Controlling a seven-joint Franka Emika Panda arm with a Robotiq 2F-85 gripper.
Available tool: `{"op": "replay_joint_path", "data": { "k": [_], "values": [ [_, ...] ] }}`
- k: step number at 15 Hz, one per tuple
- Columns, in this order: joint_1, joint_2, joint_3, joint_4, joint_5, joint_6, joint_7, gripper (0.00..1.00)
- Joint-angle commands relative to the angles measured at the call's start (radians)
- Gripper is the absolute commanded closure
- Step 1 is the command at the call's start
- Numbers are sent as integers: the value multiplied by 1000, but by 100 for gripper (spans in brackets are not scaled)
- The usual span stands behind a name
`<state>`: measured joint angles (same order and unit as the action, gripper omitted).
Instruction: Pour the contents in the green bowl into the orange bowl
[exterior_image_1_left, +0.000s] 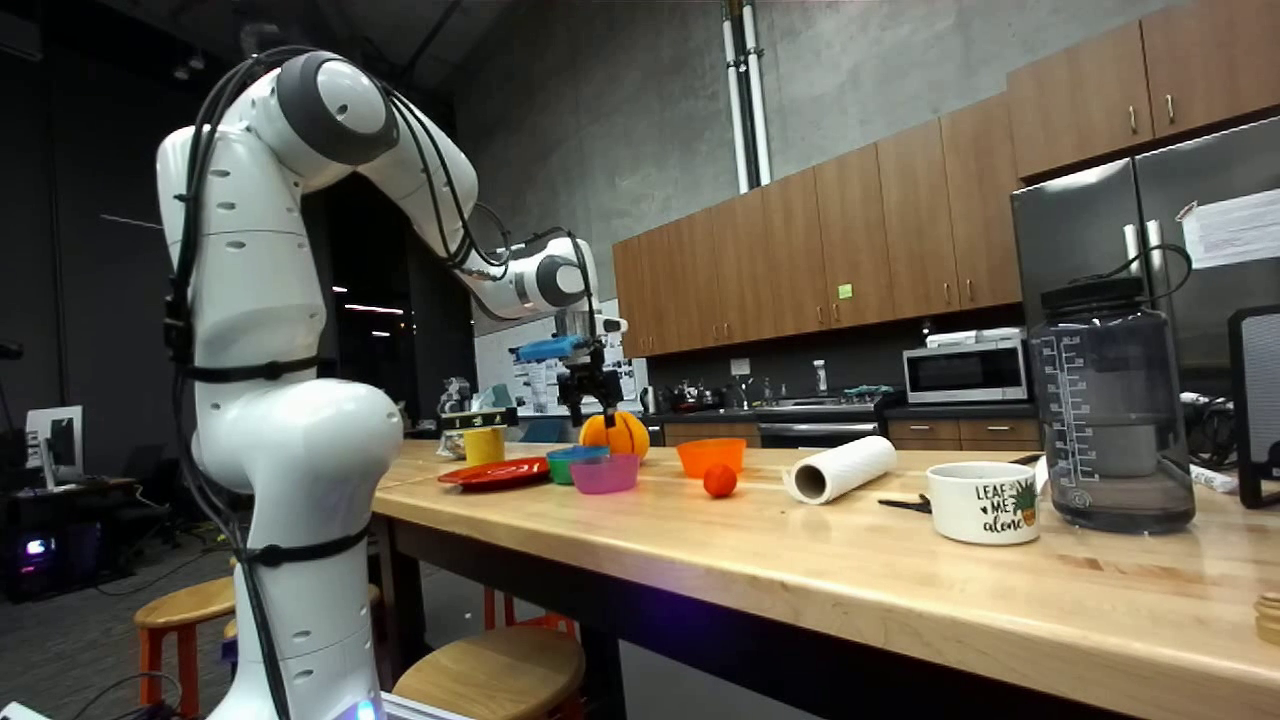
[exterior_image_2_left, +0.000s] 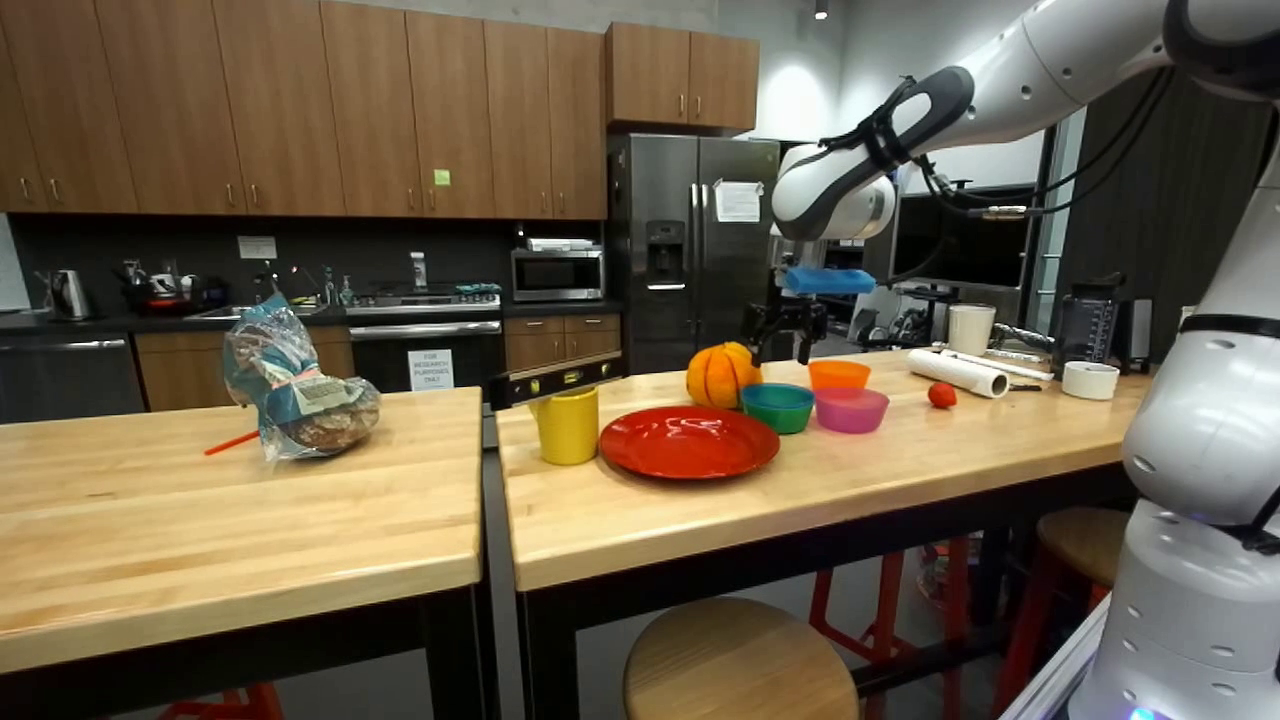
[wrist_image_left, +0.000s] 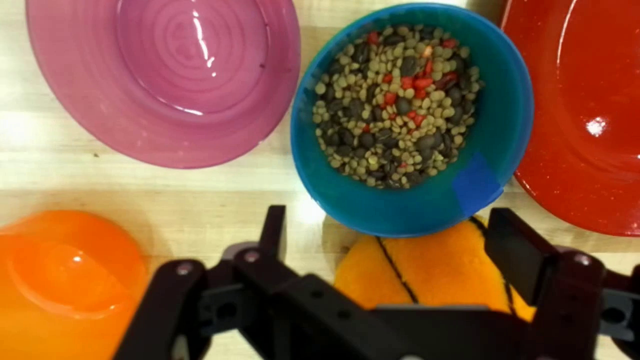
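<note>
Nearest in the wrist view, the gripper (wrist_image_left: 389, 230) spans the bottom edge, jaws wide apart on nothing; the green bowl (wrist_image_left: 500, 120), its lentil-like mix (wrist_image_left: 395, 110) unpoured, sits upper right of centre. Grasping the pumpkin-like ball between the jaws seems the step in hand, calling for a move down, while the green bowl up-frame, red plate (wrist_image_left: 595, 75) right and magenta bowl (wrist_image_left: 165, 130) left may crowd the jaws; the orange bowl (wrist_image_left: 65, 285) lies lower left.

In my wrist view I see a teal-green bowl (wrist_image_left: 385, 210), upper centre — contents (wrist_image_left: 395, 110) speckled tan, black, red — and an orange bowl (wrist_image_left: 65, 285), lower left.
</note>
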<state>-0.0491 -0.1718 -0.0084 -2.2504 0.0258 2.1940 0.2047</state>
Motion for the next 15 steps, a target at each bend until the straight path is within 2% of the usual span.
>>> {"op": "replay_joint_path", "data": {
  "k": [1,3,6,15],
  "values": [
    [8,17,-31,41,27,-63,-188,0],
    [7,30,-41,57,24,-98,-281,0],
    [1,49,-44,71,-16,-118,-348,0],
    [-9,149,-55,95,-24,-50,-352,0]
  ]
}}
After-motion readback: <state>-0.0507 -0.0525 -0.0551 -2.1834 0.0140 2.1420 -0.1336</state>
